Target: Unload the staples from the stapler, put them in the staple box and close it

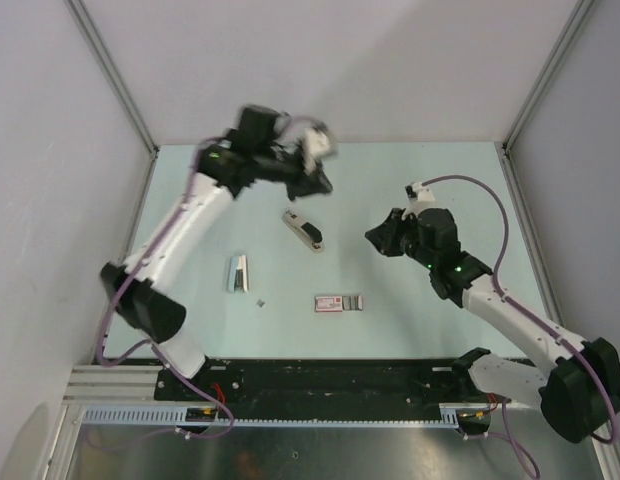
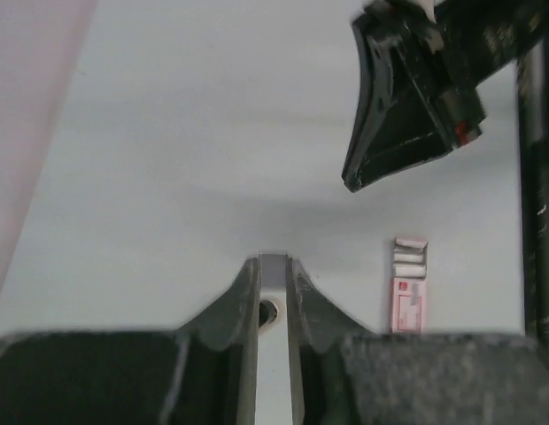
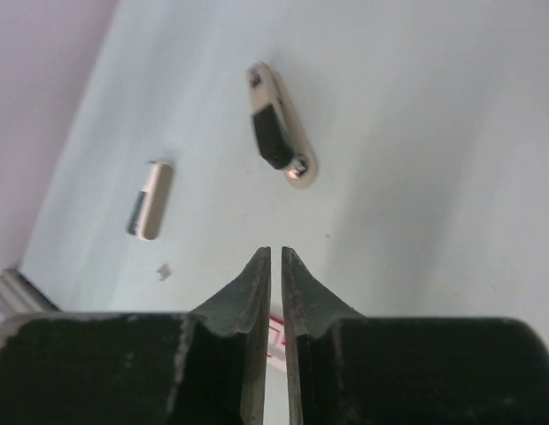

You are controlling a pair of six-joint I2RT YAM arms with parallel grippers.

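Note:
The stapler [image 1: 303,229], black top over a pale base, lies on the table's middle; the right wrist view shows the stapler [image 3: 279,124] ahead of my right gripper. A short silvery bar lies to its left, with a tiny fragment [image 1: 260,301] nearby; the bar [image 3: 150,199] and fragment [image 3: 164,270] also show from the right wrist. My left gripper [image 1: 316,183] hangs blurred over the far table. In its own view the left gripper [image 2: 274,261] is shut on a thin grey strip [image 2: 274,270] with the stapler's end showing beyond it; I cannot tell what the strip is. My right gripper [image 1: 376,238] [image 3: 275,252] is shut and empty, right of the stapler.
A flat pink-and-grey box [image 1: 338,302] lies near the front middle of the table; the left wrist view shows the box [image 2: 409,297] below the right gripper's black fingers [image 2: 390,133]. Grey walls close in the table on three sides.

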